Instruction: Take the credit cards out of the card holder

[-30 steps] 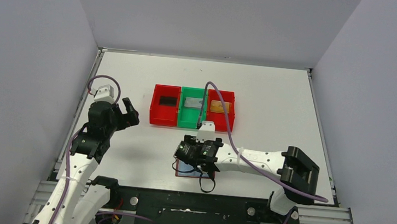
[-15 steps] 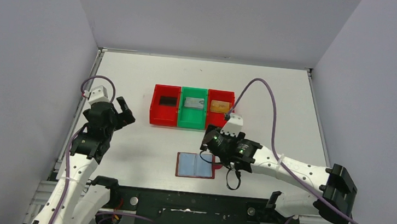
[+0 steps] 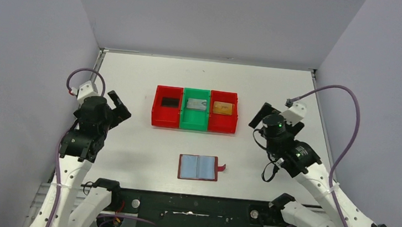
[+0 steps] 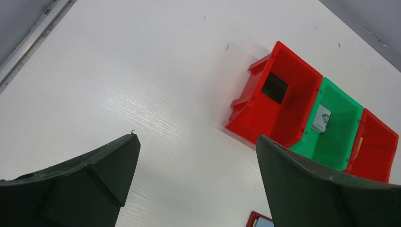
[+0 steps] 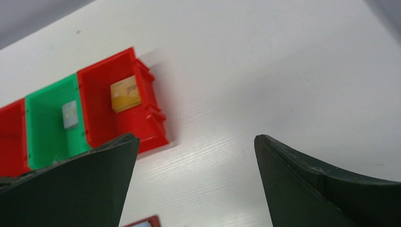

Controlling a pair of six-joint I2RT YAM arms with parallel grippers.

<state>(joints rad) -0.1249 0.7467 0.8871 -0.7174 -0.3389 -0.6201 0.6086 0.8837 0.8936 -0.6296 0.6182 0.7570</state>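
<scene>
The card holder (image 3: 198,168) lay spread open and flat on the table (image 3: 128,151) near its front edge, roughly midway between the two arms, its red snap tab (image 3: 221,167) sticking out to the right. From above, its blue-grey pockets showed no card, though the view was too small to be sure. The credit cards sat apart from it in the row of bins further back: a black one (image 3: 171,102) in the left red bin (image 3: 156,116), a silver-grey one (image 3: 196,104) in the green bin (image 3: 193,124), a gold-tan one (image 3: 222,108) in the right red bin (image 3: 222,125). The left gripper (image 3: 120,106) hovered well to the left of the bins, jaws spread and empty; the right gripper (image 3: 262,116) hung just right of them, likewise released and holding nothing. The removal looked finished. The next move would likely call only for confirming the pockets were bare and bringing both arms to rest.
</scene>
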